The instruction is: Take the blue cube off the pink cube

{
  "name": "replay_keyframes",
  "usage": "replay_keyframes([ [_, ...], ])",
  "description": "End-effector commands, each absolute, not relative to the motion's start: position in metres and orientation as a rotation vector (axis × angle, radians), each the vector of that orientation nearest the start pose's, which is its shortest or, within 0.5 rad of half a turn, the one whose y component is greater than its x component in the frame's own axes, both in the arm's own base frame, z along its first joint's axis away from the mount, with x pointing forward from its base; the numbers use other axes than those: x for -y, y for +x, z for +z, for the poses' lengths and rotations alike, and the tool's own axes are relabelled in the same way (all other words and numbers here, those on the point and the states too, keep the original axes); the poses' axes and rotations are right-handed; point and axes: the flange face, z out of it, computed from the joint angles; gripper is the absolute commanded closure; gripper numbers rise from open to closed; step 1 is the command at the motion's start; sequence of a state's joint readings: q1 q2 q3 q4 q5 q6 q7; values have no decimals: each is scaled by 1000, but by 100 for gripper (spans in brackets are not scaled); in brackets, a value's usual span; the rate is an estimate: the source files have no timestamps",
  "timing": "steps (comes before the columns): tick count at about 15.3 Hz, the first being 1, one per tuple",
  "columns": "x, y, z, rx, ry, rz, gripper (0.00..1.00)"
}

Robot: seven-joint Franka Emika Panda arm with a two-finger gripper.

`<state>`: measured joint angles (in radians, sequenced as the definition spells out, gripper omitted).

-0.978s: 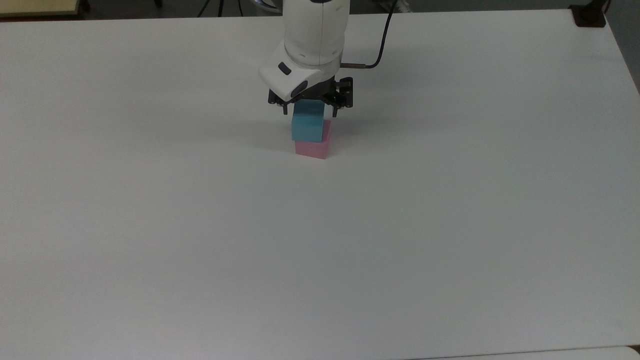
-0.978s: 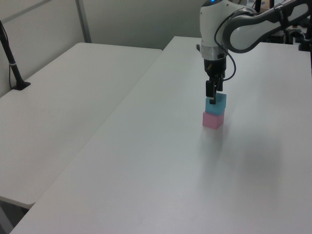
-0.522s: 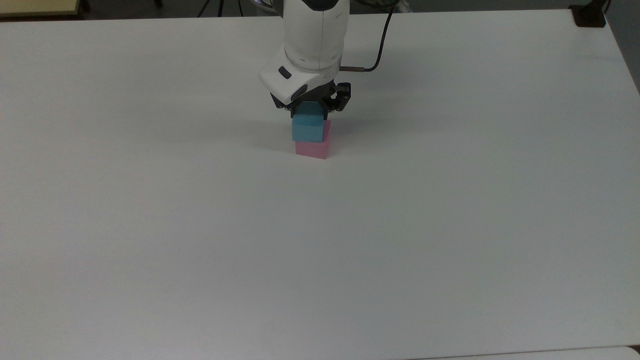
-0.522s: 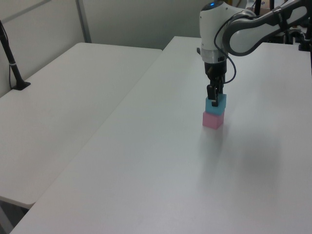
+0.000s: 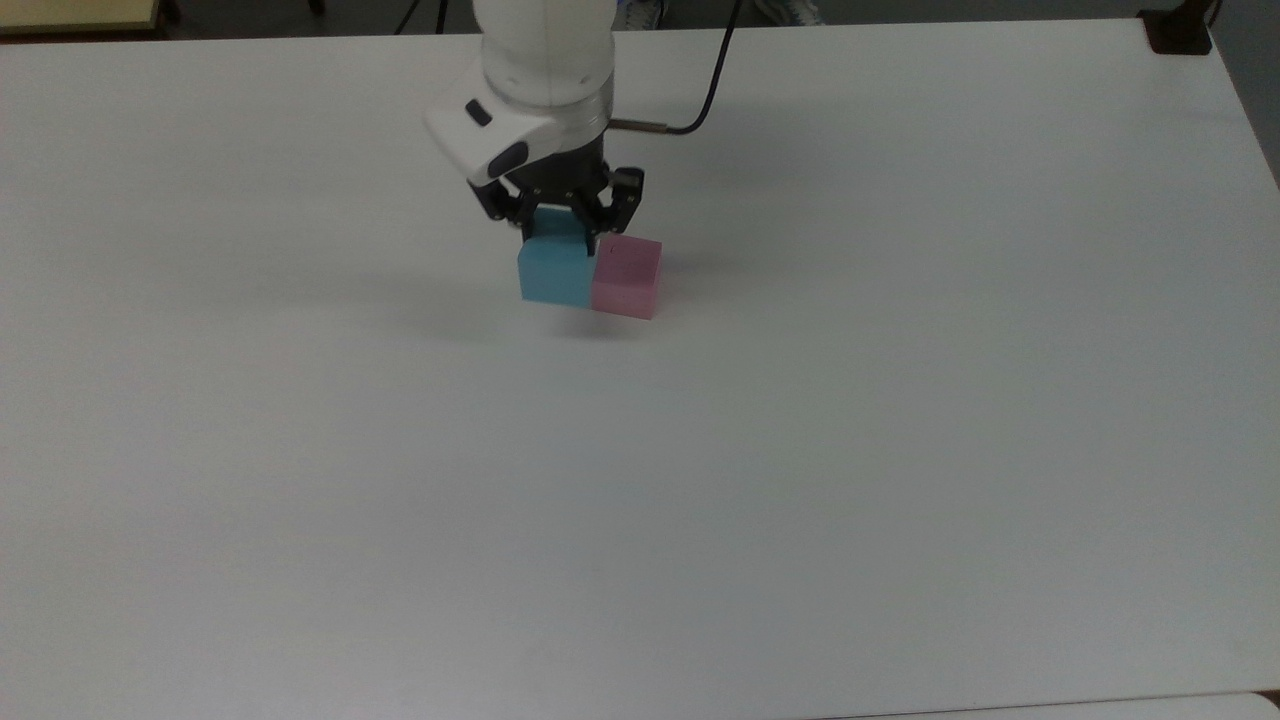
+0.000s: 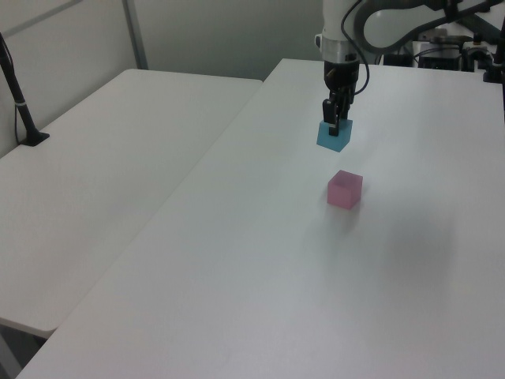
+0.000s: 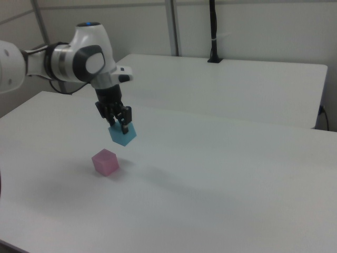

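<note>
Already lifted clear: blue cube [image 5: 556, 272] pinched between the fingers of the gripper [image 5: 560, 222], hanging in the air with nothing under it but bare table [image 5: 900, 400]. Off the pink cube [image 5: 626, 277], so the main part of the task looks done; left to do, by the look of it, only setting the blue cube down somewhere apart and letting go.

Seen in the top view from left to right: gripper and blue cube first, then the pink cube just to the gripper's right, the two cubes overlapping at the edges. Clearly apart in the left view, though: blue cube [image 6: 334, 136] up under the gripper [image 6: 334, 125], pink cube [image 6: 345, 189] lower down, resting on the table [image 6: 237, 260], below and a little to the right of the tool.

In the right view, order reversed: pink cube [image 7: 105, 161] down and left of the gripper [image 7: 120, 122], blue cube [image 7: 122, 133] held slightly tilted.

Wrist pointing straight down, fingers vertical, forearm rising behind.
</note>
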<state>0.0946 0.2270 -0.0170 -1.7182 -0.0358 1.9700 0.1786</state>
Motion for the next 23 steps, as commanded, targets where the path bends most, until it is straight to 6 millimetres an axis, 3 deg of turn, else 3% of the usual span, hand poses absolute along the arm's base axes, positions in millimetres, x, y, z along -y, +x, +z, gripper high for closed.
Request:
replay_keyframes([
  [1, -46, 672, 386, -133, -3177, -101, 58],
  [4, -45, 688, 363, -147, -3157, -200, 58],
  [5, -45, 689, 359, -159, -3157, -201, 54],
  [6, -47, 689, 358, -169, -3160, -200, 33],
  [7, -48, 689, 359, -180, -3160, -203, 2],
  [10, -56, 686, 381, -176, -3150, -236, 0],
  [12, -78, 676, 415, -202, -3139, -258, 0],
  [14, -96, 652, 452, -182, -3177, -172, 0],
  [17, -89, 614, 516, -160, -3255, -101, 0],
  [19, -78, 596, 548, -194, -3248, -89, 0],
  [23, -64, 589, 560, -255, -3191, -60, 0],
])
